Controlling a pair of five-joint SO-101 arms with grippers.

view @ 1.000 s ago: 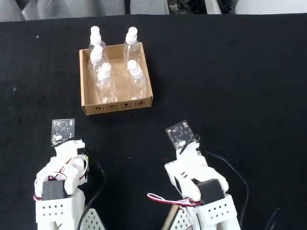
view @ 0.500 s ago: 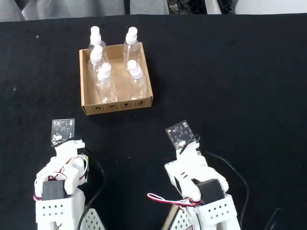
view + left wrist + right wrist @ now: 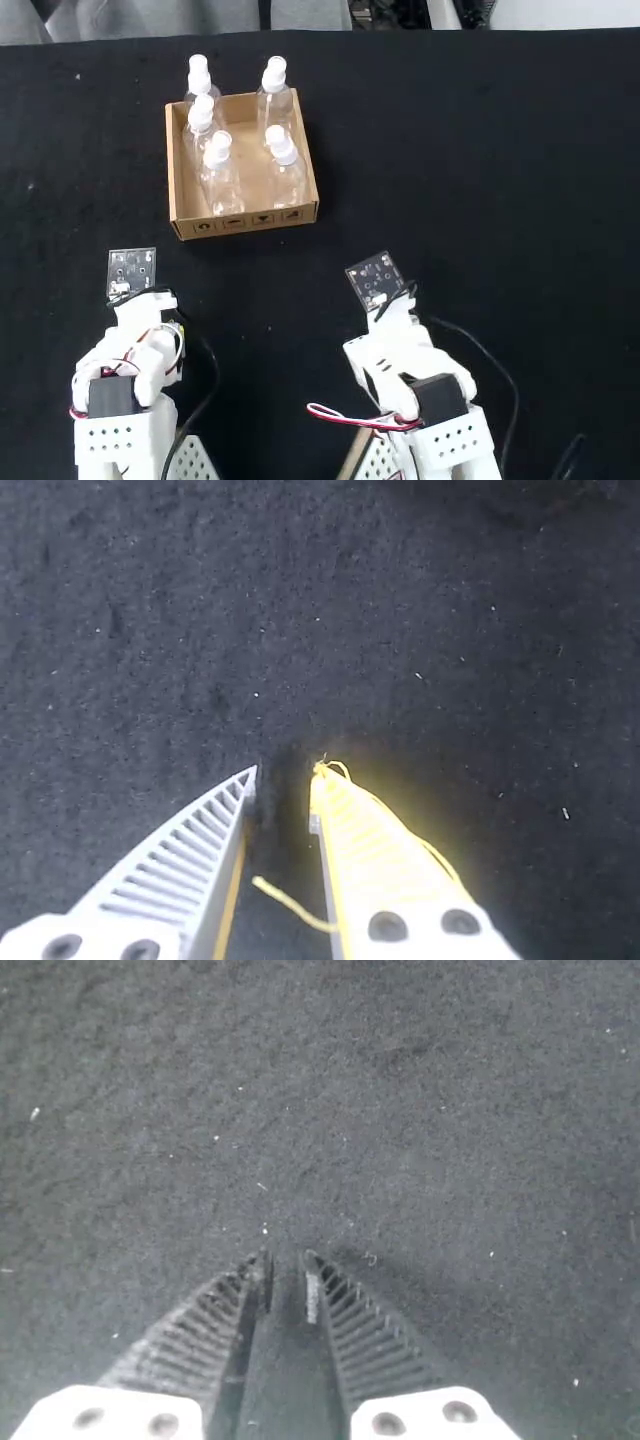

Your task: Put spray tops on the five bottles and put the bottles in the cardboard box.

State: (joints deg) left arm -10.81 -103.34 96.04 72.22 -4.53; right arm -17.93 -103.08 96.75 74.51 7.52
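The cardboard box [image 3: 310, 180] sits on the black table at the far side, left of centre. Several clear bottles with white spray tops stand inside it, such as one bottle [image 3: 220, 170] near the front and another bottle [image 3: 274, 88] against the back wall. Both arms are folded at the near edge, well short of the box. My left gripper [image 3: 284, 775] hangs just above bare black cloth, shut with nothing in it. My right gripper [image 3: 285, 1260] is likewise shut and empty over the cloth. The left arm [image 3: 130, 350] and the right arm [image 3: 405, 350] hide their own fingers from above.
Black cloth [image 3: 480, 150] covers the whole table, with wide free room right of the box and between box and arms. Cables [image 3: 470, 345] trail from the right arm's base at the near edge.
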